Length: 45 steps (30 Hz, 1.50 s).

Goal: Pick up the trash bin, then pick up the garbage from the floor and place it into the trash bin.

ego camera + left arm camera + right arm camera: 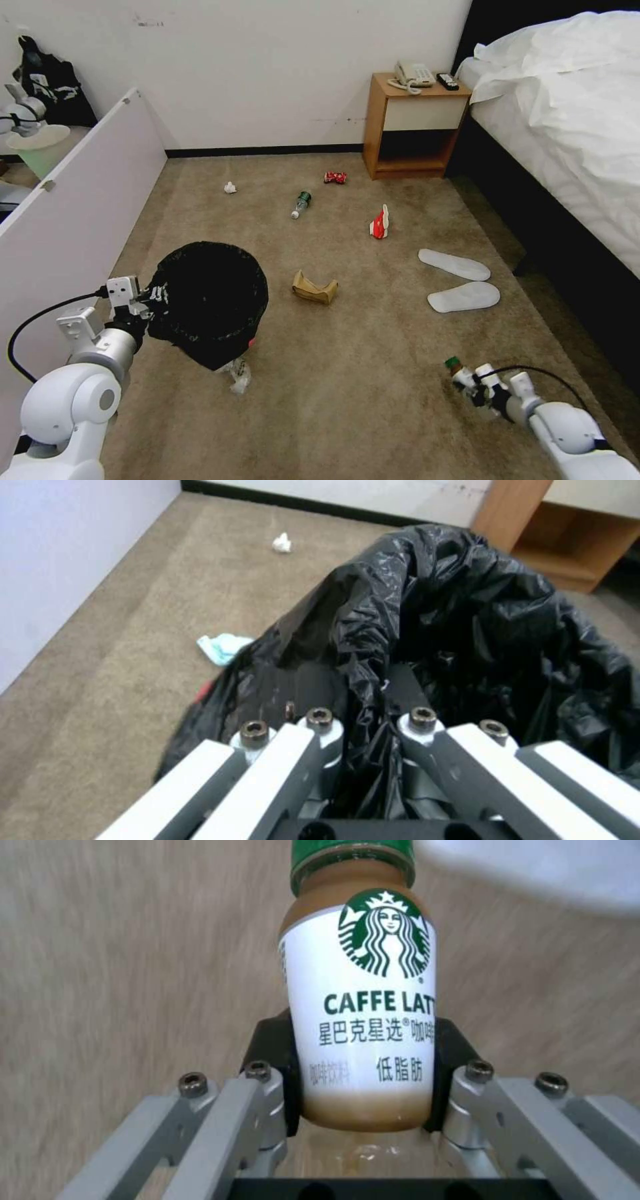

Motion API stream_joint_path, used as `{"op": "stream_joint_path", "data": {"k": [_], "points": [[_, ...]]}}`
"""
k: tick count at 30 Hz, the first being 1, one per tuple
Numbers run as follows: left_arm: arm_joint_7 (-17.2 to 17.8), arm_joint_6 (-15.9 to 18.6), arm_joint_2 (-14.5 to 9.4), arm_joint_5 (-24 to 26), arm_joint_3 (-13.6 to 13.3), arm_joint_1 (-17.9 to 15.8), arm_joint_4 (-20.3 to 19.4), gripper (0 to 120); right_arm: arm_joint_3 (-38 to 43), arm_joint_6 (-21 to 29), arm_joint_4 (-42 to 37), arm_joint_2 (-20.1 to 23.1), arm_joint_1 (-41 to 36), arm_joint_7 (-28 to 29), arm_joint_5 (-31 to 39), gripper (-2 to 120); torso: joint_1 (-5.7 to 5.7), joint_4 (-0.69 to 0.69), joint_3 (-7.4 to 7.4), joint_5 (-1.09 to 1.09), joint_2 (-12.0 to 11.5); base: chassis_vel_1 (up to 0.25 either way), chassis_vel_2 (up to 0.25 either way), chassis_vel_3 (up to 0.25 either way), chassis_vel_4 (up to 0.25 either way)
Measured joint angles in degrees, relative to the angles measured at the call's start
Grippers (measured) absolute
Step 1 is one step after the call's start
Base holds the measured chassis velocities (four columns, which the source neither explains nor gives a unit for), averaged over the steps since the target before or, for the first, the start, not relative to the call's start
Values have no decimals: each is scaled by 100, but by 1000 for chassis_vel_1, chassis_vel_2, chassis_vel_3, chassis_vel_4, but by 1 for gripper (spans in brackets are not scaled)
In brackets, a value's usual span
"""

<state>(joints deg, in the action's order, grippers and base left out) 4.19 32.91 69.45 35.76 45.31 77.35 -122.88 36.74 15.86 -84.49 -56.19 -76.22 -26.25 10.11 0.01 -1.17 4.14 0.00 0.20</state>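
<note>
My left gripper (pixel 148 298) is shut on the left rim of the trash bin (pixel 210 300), its fingers (pixel 313 680) pinching the crinkly black bag (pixel 467 610); the bin hangs tilted above the carpet. Low on the right, my right gripper (pixel 469 381) is shut on a coffee bottle (pixel 363 1005) with a white label and green cap (pixel 455 365). Garbage lies on the floor: a white paper wad (pixel 230 187), a clear bottle (pixel 301 203), a red can (pixel 335 177), a red-white carton (pixel 380 223), a brown paper bag (pixel 314 288), two white slippers (pixel 455 264), and a pale blue mask (pixel 223 647).
A wooden nightstand (pixel 413 127) with a telephone stands against the back wall. The bed (pixel 567 120) runs along the right side. A white panel (pixel 73 213) borders the left, with a pale cream-green bucket (pixel 40 147) behind it. Open carpet (pixel 373 373) lies between my arms.
</note>
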Motion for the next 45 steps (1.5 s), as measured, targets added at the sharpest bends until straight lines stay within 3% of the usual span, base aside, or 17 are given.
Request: {"op": "stream_joint_path", "data": {"k": [13, 16, 17, 18, 20, 25, 27, 32, 35, 36, 38, 41, 42, 44, 45], "points": [[-73, 40, -134, 221, -48, 61, -174, 3, 722, -628, -1267, 1, -173, -139, 364, 30, 0, -2, -1, 0, 3, 0, 0, 0, 0], [-140, 55, -204, 302, -72, 65, -155, 3, 776, -1061, -1486, 3, -129, -374, 597, 30, 0, -2, -2, -1, 4, 0, 0, 0, 0], [-196, 80, -251, 365, -111, 60, -112, 3, 780, -1458, -1574, -7, -85, -581, 823, 30, 0, -2, -1, 0, 4, 0, 0, 0, 0], [-196, 80, -251, 365, -111, 60, -112, 3, 780, -1458, -1574, -7, -85, -581, 823, 30, 0, -2, -1, 0, 4, 0, 0, 0, 0], [-282, 138, -324, 471, -223, 30, -34, 3, 780, -2015, -1742, -29, -45, -912, 1184, 30, 0, -1, -1, 0, 4, 0, 0, 0, 0], [-384, 167, -419, 503, -440, -52, 89, 3, 752, -2346, -2057, -17, -71, -1099, 1567, 30, 0, -2, -1, -1, 4, 0, 0, 0, 0], [-433, 195, -528, 615, -733, -184, 220, 3, 723, -2444, -2391, 42, -91, -1149, 1821, 30, 0, -3, -2, -1, 4, 0, 0, 0, 0], [-566, 197, -673, 787, -1123, -375, 418, 3, 680, -2508, -2738, 180, -58, -1187, 2138, 30, 0, -2, -2, -1, 4, 0, 0, 0, 0], [-796, 56, -847, 935, -1553, -720, 689, 3, 658, -2475, -3125, 444, 36, -1232, 2560, 30, 0, -2, -1, -1, 4, 0, 0, 0, 0], [-796, 56, -847, 935, -1553, -720, 689, 3, 658, -2475, -3125, 444, 36, -1232, 2560, 30, 0, -2, -1, -1, 4, 0, 0, 0, 0], [-900, -21, -912, 981, -1709, -853, 775, 3, 646, -2442, -3224, 530, 73, -1241, 2732, 30, 0, -2, -1, -1, 4, 0, 0, 0, 0], [-1170, -317, -1111, 1185, -2224, -1265, 1053, 3, 591, -2354, -3462, 808, 182, -1257, 3249, 30, 0, -2, -1, 0, 4, 0, 0, 0, 0], [-1170, -317, -1111, 1185, -2224, -1265, 1053, 3, 591, -2354, -3462, 808, 182, -1257, 3249, 30, 0, -2, -1, 0, 4, 0, 0, 0, 0], [-1328, -575, -1152, 1301, -2630, -1527, 1286, 3, 570, -2348, -3564, 936, 257, -1297, 3454, 30, 0, -1, -1, 0, 4, 0, 0, 0, 0], [-1328, -575, -1152, 1301, -2630, -1527, 1286, 3, 570, -2348, -3564, 936, 257, -1297, 3454, 30, 0, -1, -1, 0, 4, 0, 0, 0, 0]]}}
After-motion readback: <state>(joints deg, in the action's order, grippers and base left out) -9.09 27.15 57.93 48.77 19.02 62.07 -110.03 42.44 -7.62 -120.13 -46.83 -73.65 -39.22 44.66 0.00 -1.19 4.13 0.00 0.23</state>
